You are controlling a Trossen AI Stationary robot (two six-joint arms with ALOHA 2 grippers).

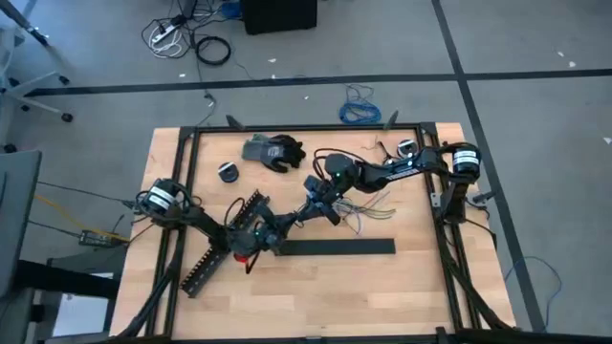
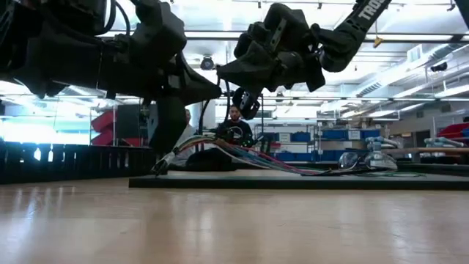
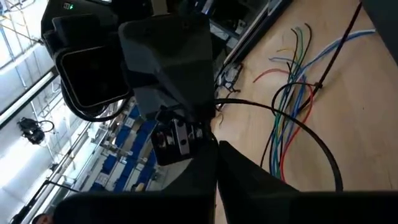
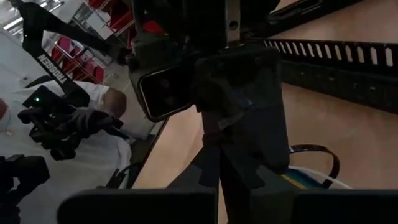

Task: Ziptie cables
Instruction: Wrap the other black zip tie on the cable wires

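Observation:
The cables lie right of the table's middle, their far ends fanned apart on the wood. Their near end rises off the table. One ziptie is cinched around the bundle. A second ziptie arcs as a wide loop around the wires and shows again. My left gripper and my right gripper meet tip to tip at the bundle's left end. Both are shut. My left gripper has its fingers closed together at the near end of the ziptie loop. The fingers themselves cover the place of contact, so which part they have does not show. My right gripper is closed where the loop's other end leaves its fingertips. It comes level from the table's right. The loop stands slack around the wires.
A wide flat black bar lies just in front of both grippers. A slotted duct lies under my left arm. A dark glove and a tape roll sit at the far left. A person is beyond the far edge.

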